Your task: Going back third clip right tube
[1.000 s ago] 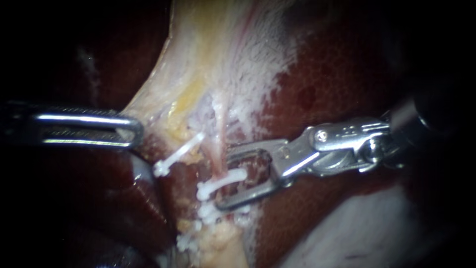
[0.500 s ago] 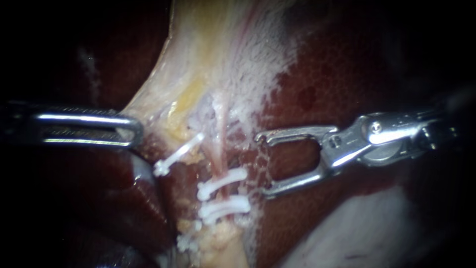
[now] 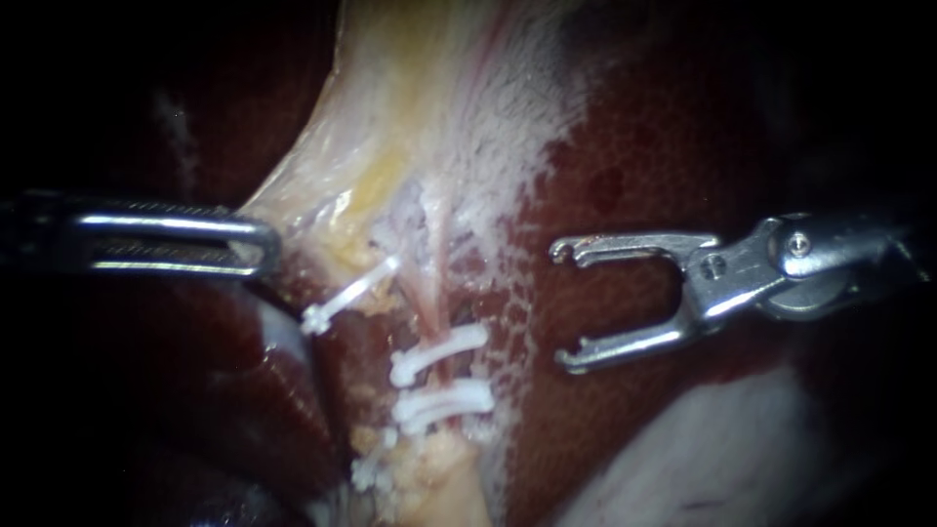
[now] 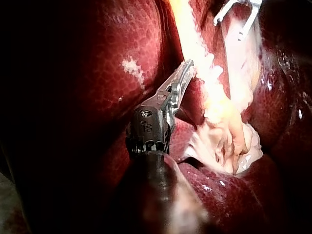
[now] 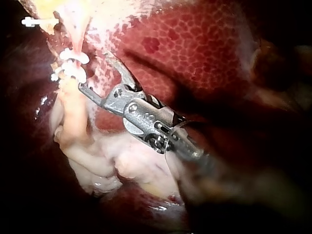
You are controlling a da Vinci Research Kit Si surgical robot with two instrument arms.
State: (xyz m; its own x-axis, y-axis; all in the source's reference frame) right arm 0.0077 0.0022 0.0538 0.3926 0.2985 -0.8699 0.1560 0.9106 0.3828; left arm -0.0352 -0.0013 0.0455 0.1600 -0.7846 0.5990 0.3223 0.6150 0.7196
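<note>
Endoscope view: three white plastic clips (image 3: 441,395) lie stacked across the pinkish right tube (image 3: 432,293), each long axis near horizontal and tilting slightly up toward the right instrument, the lower two close together. The slender metal right instrument (image 3: 561,307) sits over the dark red liver (image 3: 634,146) just beside the clips without touching them, its jaws spread wide and empty. The slender metal left instrument (image 3: 264,246) has its jaws closed on the edge of the pale yellowish tissue sheet (image 3: 390,117).

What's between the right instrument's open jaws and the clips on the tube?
Nothing but bare liver; the right instrument stands clear of the clips. Endoscope view.
</note>
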